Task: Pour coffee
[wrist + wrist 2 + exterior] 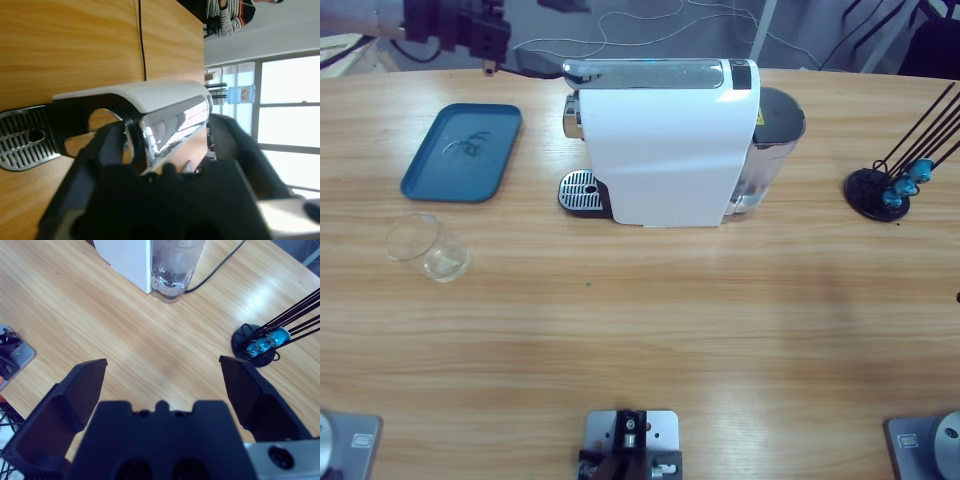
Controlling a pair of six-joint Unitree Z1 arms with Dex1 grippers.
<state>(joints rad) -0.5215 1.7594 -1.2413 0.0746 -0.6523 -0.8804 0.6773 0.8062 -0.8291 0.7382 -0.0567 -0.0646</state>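
empty glass cup (427, 248) on desk (640, 330), well apart from coffee machine (665, 140) drip tray (581, 191); no coffee visible. left gripper (150, 175) jaw state unclear; right gripper (160, 385) wide, empty. risk: brewing cupless spills.

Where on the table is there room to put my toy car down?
The widest bare wood is the front of the table, below the white coffee machine and right of the clear glass. More lies between the machine and the black capsule stand. It is crowded at the back left, around the blue tray and drip grate.
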